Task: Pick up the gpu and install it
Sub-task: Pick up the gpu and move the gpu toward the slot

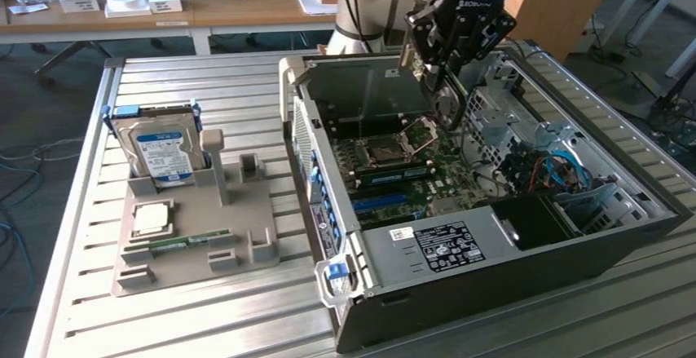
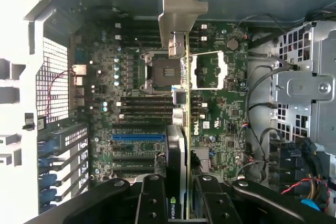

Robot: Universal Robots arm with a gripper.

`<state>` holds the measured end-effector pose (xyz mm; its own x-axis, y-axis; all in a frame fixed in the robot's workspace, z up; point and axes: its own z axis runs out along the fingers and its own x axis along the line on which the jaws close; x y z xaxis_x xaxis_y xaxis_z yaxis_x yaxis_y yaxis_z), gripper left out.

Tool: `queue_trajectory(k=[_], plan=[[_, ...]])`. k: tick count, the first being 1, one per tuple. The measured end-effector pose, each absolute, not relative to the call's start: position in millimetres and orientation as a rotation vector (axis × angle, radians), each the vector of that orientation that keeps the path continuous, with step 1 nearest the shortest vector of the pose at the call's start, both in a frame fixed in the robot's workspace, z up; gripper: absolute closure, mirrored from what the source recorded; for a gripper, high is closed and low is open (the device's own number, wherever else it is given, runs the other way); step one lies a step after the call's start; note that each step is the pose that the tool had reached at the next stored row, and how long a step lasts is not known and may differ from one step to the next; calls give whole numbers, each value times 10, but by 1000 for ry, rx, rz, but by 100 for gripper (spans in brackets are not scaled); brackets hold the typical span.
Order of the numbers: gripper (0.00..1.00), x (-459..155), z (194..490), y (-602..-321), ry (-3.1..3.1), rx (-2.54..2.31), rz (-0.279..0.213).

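Note:
My gripper [image 1: 442, 68] hangs over the open computer case [image 1: 348, 293] and is shut on the gpu [image 1: 447, 107]. The card points down from the fingers toward the motherboard [image 1: 408, 170]. In the wrist view the gpu [image 2: 177, 150] shows edge-on between the two black fingers [image 2: 152, 200], its pale metal bracket [image 2: 181, 9] at the far end. It floats above the CPU socket [image 2: 157, 69], clear of the board. The blue expansion slot [image 2: 137, 137] lies beside the card's line, with nothing in it.
On the slatted table at the exterior view's left, a grey fixture [image 1: 163, 272] holds a blue-labelled hard drive [image 1: 158, 150], a CPU [image 1: 150, 218] and a RAM stick [image 1: 179, 242]. Inside the case are the power supply [image 1: 441, 244], a drive cage [image 2: 304, 93] and loose cables [image 1: 555, 170].

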<state>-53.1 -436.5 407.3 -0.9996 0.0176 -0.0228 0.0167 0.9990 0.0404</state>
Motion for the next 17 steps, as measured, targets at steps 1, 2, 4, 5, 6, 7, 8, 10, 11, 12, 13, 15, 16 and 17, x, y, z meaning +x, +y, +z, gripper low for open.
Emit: queue_trajectory(k=[1, 2, 4, 5, 6, 7, 8, 10, 11, 12, 13, 15, 16, 17], plan=[[73, -527, 4073, -4365, 3118, 27, 63], [73, -523, 4072, -4365, 3118, 27, 63], [73, -512, 4073, -4365, 3118, 27, 63], [73, -505, 4073, -4365, 3118, 27, 63], [73, -500, 4072, -4365, 3118, 27, 63], [73, -498, 4073, -4365, 3118, 27, 63], [73, -498, 4073, -4365, 3118, 27, 63], [73, -498, 4072, -4365, 3118, 27, 63], [73, -498, 4072, -4365, 3118, 27, 63], [73, -490, 4073, -4365, 3118, 26, 63], [73, -475, 4072, -4365, 3118, 26, 63], [73, -432, 4072, -4365, 3118, 27, 63], [73, -406, 4073, -4365, 3118, 27, 63], [73, -380, 4072, -4365, 3118, 27, 63]])
